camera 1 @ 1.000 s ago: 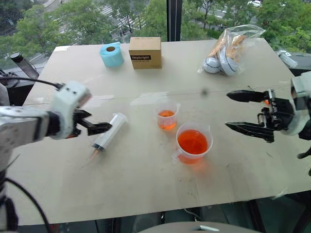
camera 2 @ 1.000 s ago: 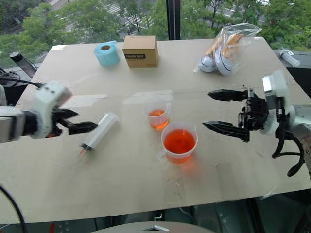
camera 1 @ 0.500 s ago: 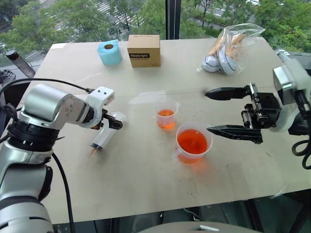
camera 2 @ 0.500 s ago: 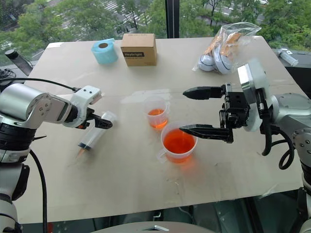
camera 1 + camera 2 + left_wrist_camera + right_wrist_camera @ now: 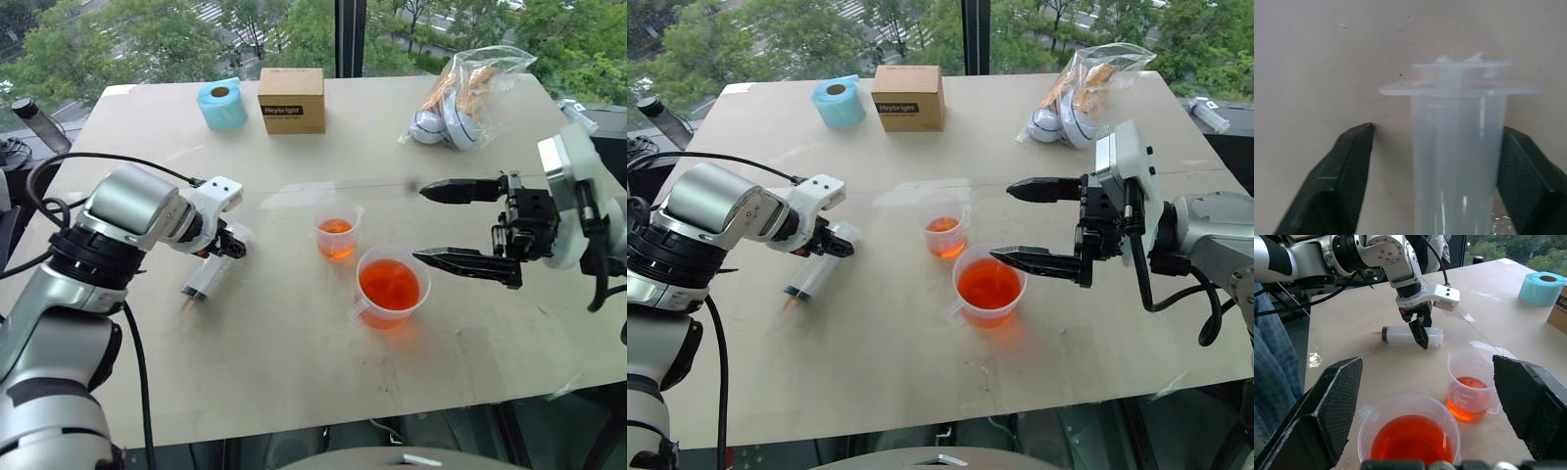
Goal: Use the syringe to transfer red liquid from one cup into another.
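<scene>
On the bench (image 5: 294,372), the syringe (image 5: 208,274) lay flat toward the robot's left, its orange nozzle pointing toward the near edge and its flanged end farther away. The left gripper (image 5: 228,247) reached down over that flanged end, one black finger on each side of the barrel; in the left wrist view one finger (image 5: 1520,181) sat against the barrel while the other (image 5: 1342,178) stood a little off it, so the fingers were narrowed around the syringe but not visibly clamped on it. Near the middle of the bench stood the small cup (image 5: 336,231) with a shallow layer of red liquid (image 5: 335,238), and just beside it, nearer the robot, the wide beaker (image 5: 391,288) holding much more. The right gripper (image 5: 443,223) hung above the bench to the right of the two cups, its fingers spread wide with nothing between them. At the far edge sat a blue roll of tape (image 5: 223,106), a cardboard box (image 5: 291,101) and a clear plastic bag (image 5: 460,100).
</scene>
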Motion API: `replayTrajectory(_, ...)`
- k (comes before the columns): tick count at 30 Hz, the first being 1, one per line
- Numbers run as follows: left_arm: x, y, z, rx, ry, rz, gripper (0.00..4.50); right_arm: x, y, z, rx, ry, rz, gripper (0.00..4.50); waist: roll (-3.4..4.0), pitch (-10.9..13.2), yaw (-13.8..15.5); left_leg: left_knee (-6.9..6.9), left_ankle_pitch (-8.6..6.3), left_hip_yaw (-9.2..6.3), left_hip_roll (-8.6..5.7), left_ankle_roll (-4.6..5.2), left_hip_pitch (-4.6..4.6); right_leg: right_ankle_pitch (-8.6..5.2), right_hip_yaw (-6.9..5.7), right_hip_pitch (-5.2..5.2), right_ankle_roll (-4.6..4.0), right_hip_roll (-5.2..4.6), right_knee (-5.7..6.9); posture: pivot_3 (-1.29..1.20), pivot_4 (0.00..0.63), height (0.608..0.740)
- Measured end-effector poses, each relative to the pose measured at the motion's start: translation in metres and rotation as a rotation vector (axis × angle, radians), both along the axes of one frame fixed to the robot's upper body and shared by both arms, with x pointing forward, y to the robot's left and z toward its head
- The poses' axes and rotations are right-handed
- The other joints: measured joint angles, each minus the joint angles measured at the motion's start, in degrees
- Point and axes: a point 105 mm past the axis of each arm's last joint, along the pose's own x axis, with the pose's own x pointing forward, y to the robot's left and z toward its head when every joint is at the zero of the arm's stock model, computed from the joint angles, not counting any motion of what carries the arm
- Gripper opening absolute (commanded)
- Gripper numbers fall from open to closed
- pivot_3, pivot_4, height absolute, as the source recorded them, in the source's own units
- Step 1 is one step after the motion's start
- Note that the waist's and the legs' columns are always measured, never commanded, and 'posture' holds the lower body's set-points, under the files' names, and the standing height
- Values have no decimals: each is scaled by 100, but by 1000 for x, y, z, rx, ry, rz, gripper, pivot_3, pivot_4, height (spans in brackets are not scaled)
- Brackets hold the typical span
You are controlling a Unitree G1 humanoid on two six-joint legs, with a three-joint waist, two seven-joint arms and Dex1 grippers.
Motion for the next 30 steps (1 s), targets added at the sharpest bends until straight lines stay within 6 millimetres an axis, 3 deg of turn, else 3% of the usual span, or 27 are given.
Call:
replayTrajectory(2,-1,1,1,-2,3,7,1440,0,-1,-1,0,-1,-1,4500,0,0,-2,2,0,0,0,0,0,0,0,0,0,0,1,0,150,740)
replayTrajectory(8,-3,0,15,-38,-38,18,1412,0,-1,-1,-3,-10,9,4500,-1,1,-7,3,0,-2,1,0,-2,0,-1,0,0,0,1,0,150,740)
replayTrajectory(11,-1,8,45,-82,-134,43,1412,4,-4,-1,9,-1,-4,4500,-3,2,-27,3,0,-3,1,0,-2,0,-2,-1,0,1,0,0,150,740)
replayTrajectory(13,5,6,78,-149,-248,35,1412,9,-6,3,30,2,-16,4500,-3,3,-13,7,0,-3,1,0,-2,0,-4,-1,0,4,2,0,150,740)
replayTrajectory(16,11,-17,140,-342,-494,-69,1412,17,-8,16,71,-15,-29,4500,-4,3,16,15,-1,-4,0,2,-2,0,-10,4,1,13,1,0,150,740)
replayTrajectory(20,4,-64,182,-602,-720,-296,1412,38,-19,35,185,-13,-98,4500,-6,2,8,21,-1,-5,0,1,-3,1,-10,8,2,-6,0,0,150,740)
replayTrajectory(23,-9,-92,191,-687,-816,-443,1412,51,-35,55,277,-46,-157,4500,-2,0,-4,15,0,-3,0,0,-2,1,-6,8,2,-7,0,0,150,740)
replayTrajectory(26,-24,-121,186,-862,-828,-582,1412,57,-50,70,340,-69,-203,4500,-1,0,-5,16,0,-2,3,0,-2,1,-7,8,2,-7,0,0,150,740)
replayTrajectory(30,-61,-162,179,-1043,-836,-850,1412,57,-57,77,378,-70,-224,4500,-2,1,-24,17,0,0,3,0,-4,2,-3,8,2,-7,-2,0,150,740)
